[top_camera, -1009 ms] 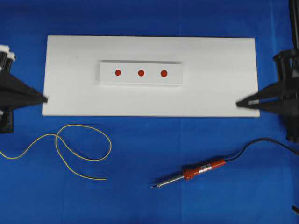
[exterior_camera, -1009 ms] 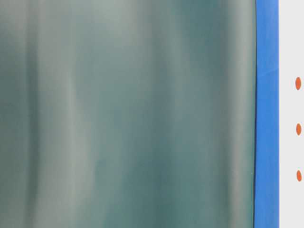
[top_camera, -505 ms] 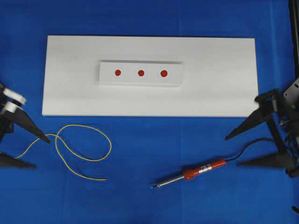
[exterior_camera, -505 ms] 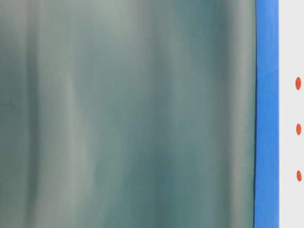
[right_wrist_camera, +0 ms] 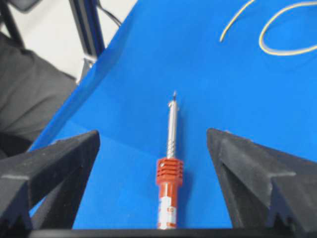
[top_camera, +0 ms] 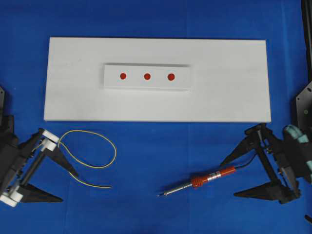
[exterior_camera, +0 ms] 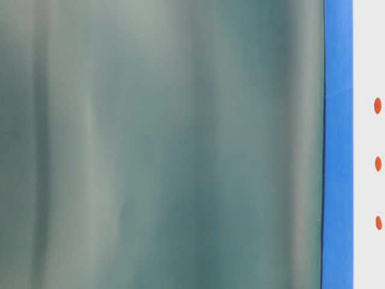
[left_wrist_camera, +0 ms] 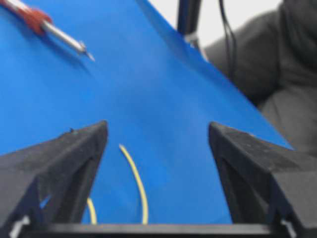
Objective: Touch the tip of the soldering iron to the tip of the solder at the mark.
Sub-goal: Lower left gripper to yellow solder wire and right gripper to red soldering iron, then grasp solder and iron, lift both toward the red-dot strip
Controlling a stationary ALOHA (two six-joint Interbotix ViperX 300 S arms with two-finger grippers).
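Note:
The soldering iron [top_camera: 207,179] lies on the blue cloth, its tip pointing left; its red-orange handle [right_wrist_camera: 169,173] lies well below my open right gripper [top_camera: 228,179], which holds nothing. The right gripper [right_wrist_camera: 152,133] is still high above the table, not yet straddling the handle. The thin yellow solder [top_camera: 100,165] curls in loops at front left. One strand of the solder [left_wrist_camera: 136,178] runs well below my open left gripper [left_wrist_camera: 157,126], ungripped. In the overhead view the left gripper [top_camera: 68,186] is at the loops' left side. Three red marks [top_camera: 147,76] dot a raised white strip.
The white board [top_camera: 229,92] carrying the strip lies across the back of the blue cloth. The iron's black cord [top_camera: 243,158] passes under the right gripper. The table-level view is mostly a blurred teal surface, with the red marks [exterior_camera: 378,105] at its right edge.
Both grippers went from shut to wide open. Each left the white board's side and swung toward the front: the left toward the solder, the right toward the iron's handle, both still high above the table.

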